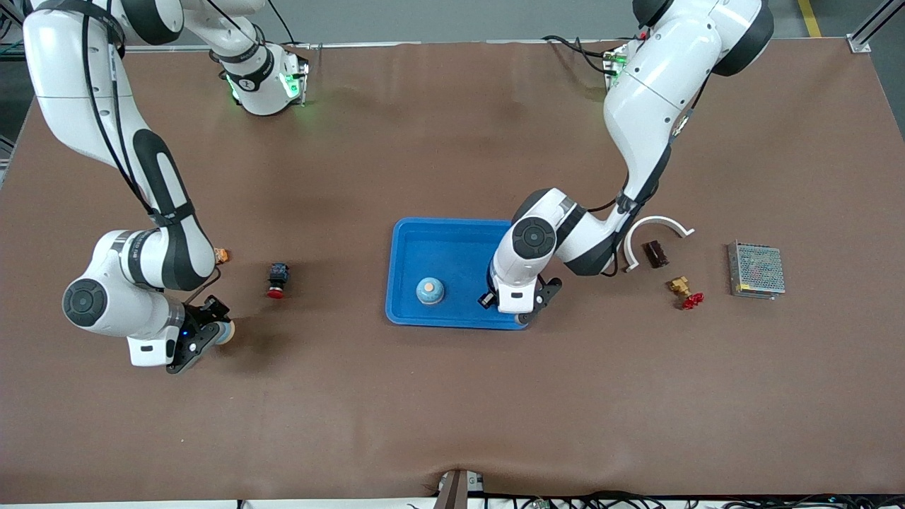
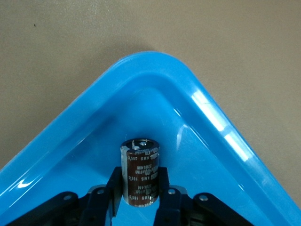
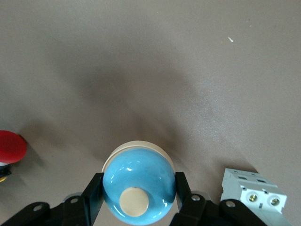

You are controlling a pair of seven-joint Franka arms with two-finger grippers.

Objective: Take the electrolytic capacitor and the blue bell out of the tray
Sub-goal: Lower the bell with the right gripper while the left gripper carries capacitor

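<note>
My left gripper is over the blue tray, at its corner nearer the camera toward the left arm's end. It is shut on a dark brown capacitor with white print, held on its side between the fingers above the tray's inner corner. My right gripper is low over the bare table toward the right arm's end. It is shut on a light blue bell with a cream button on top, which also shows in the front view. A second blue bell sits in the tray.
A red push button and a small orange part lie near the right arm. A white terminal block lies beside the right gripper. Toward the left arm's end lie a white curved bracket, a brown block, a brass valve and a metal power supply.
</note>
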